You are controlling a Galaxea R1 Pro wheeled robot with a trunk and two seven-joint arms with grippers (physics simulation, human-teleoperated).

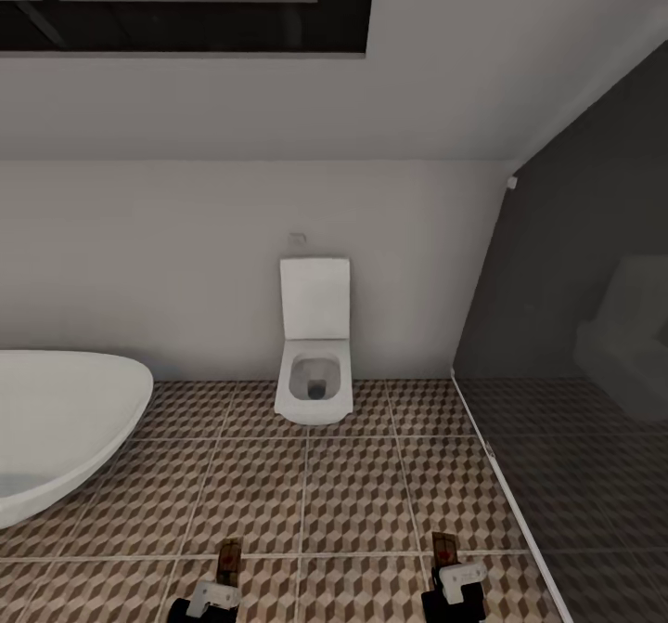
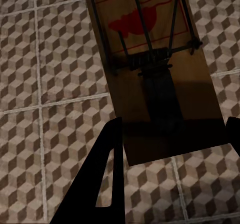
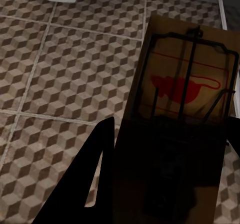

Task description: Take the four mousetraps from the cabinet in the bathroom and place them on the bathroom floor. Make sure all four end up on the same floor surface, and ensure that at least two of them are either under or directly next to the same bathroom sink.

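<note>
Your left gripper (image 1: 211,595) is clamped on one mousetrap (image 2: 155,68), and your right gripper (image 1: 455,588) grips a second mousetrap (image 3: 180,119). Both hang over the cube-patterned bathroom floor (image 1: 353,502). Ahead: open tiles, toilet (image 1: 314,349), bathtub (image 1: 56,428) rim left, glass edge (image 1: 501,484) right.

No legible text, brand or number, only a red mouse-shaped mark with red outline on each mousetrap (image 2: 150,68), second mousetrap (image 3: 180,129)
</note>
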